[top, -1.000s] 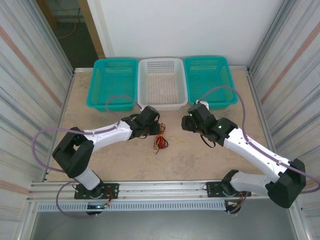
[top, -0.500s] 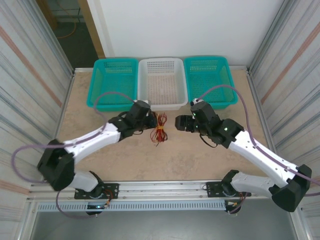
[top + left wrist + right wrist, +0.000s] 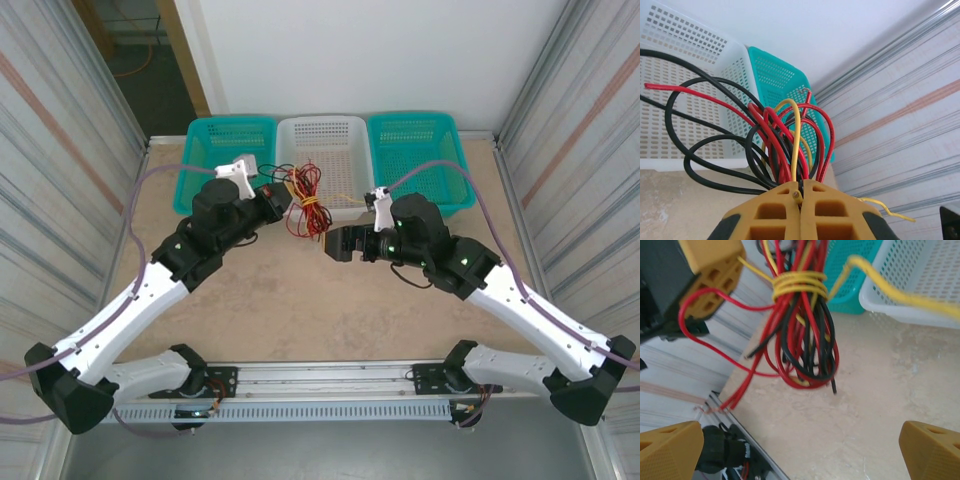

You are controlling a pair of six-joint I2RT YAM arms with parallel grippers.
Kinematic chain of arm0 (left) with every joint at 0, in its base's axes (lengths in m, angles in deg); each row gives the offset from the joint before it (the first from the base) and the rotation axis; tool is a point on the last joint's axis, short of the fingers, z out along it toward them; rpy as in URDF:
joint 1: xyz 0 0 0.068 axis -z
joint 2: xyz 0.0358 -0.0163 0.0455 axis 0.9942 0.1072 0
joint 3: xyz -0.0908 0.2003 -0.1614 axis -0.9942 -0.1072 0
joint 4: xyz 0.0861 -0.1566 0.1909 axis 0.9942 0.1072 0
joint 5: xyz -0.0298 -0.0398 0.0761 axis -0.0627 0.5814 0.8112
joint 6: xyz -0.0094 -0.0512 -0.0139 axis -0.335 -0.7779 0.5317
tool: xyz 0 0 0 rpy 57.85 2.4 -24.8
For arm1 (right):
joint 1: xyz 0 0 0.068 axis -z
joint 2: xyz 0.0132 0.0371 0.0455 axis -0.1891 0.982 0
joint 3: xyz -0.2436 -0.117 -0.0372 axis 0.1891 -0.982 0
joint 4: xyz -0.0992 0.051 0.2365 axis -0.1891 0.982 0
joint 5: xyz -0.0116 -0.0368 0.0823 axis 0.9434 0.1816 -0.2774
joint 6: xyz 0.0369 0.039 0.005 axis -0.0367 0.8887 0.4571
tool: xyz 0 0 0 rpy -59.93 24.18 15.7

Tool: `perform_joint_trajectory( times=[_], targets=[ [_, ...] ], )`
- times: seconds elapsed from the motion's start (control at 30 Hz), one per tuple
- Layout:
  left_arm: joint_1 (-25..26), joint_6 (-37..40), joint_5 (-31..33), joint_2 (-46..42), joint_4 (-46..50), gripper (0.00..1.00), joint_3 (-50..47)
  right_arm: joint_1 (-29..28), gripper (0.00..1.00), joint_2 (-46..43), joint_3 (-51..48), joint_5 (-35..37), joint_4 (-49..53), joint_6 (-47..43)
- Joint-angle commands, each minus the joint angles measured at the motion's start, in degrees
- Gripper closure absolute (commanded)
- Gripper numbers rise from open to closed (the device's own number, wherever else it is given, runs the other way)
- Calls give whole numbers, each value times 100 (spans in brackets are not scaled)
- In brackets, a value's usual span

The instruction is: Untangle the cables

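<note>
Right arm reaches high over the bench (image 3: 300,310), elbow bent, right fingers (image 3: 335,246) spread wide, pointing left at the cables (image 3: 305,205). The bundle hangs just past them, long axis roughly vertical, cinched with yellow wraps. Left fingers (image 3: 272,203) are clamped on its top, that arm stretched way out, holding it in front of the white basket (image 3: 322,121). Right arm's free, so probably it grabs next.

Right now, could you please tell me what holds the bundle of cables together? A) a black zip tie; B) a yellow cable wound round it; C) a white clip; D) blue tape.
B: the right wrist view shows a yellow cable coiled several turns round the red and black cables.
</note>
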Motion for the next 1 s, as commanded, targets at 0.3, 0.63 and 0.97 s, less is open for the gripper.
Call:
perform_joint_trajectory(
  times=[0.3, 0.63, 0.97],
  targets=[
    [-218, -798, -654, -482, -680, 100, 32, 401, 1, 706, 195, -1104, -1486, 54],
    [-279, -1053, -834, -465, -895, 100, -68, 378, 29, 955, 231, -1478, -2046, 174],
    [-307, -1209, -928, -439, -1108, 100, -76, 389, 11, 1183, 242, -1581, -2259, 315]
  ],
)
